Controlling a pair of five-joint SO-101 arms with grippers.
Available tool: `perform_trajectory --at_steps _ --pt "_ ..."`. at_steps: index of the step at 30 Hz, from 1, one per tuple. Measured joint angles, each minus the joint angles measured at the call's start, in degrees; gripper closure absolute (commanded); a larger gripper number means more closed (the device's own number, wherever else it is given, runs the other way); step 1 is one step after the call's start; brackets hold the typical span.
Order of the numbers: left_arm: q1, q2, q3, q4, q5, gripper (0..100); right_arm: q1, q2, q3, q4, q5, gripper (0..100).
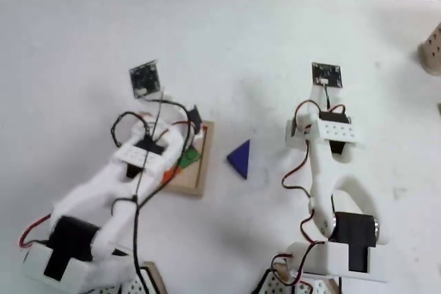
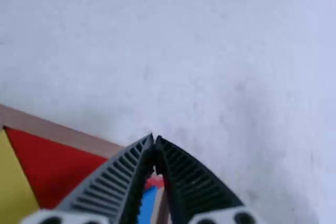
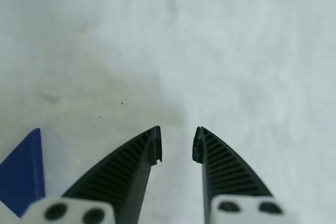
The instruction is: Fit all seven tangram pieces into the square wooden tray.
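The square wooden tray (image 1: 204,167) lies left of centre, partly under one white arm (image 1: 141,160). Green (image 1: 188,160) and orange (image 1: 167,177) pieces show in it. In the left wrist view my left gripper (image 2: 154,139) is shut with its tips touching, over the tray's rim (image 2: 63,134). A red piece (image 2: 52,169), a yellow piece (image 2: 11,182) and a blue piece (image 2: 147,205) lie inside. A blue triangle (image 1: 239,158) rests on the table between tray and right arm (image 1: 325,135). My right gripper (image 3: 177,142) hangs open over bare table beside that triangle (image 3: 23,174).
White tabletop extends all around, with its far edge at the top of the high view. A beige perforated object (image 1: 432,49) stands at the right edge. A small wooden block (image 1: 153,277) sits by the left arm's base. Loose cables hang over the tray.
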Motion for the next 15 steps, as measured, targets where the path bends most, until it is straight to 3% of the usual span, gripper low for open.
perform_trajectory --at_steps 8,15 --pt "-1.6 0.4 -1.1 1.2 1.0 98 0.2 0.0 0.0 0.0 0.6 89.3" --pt "-1.6 0.4 -1.1 7.2 1.0 98 0.3 0.0 0.0 0.0 0.6 89.3"
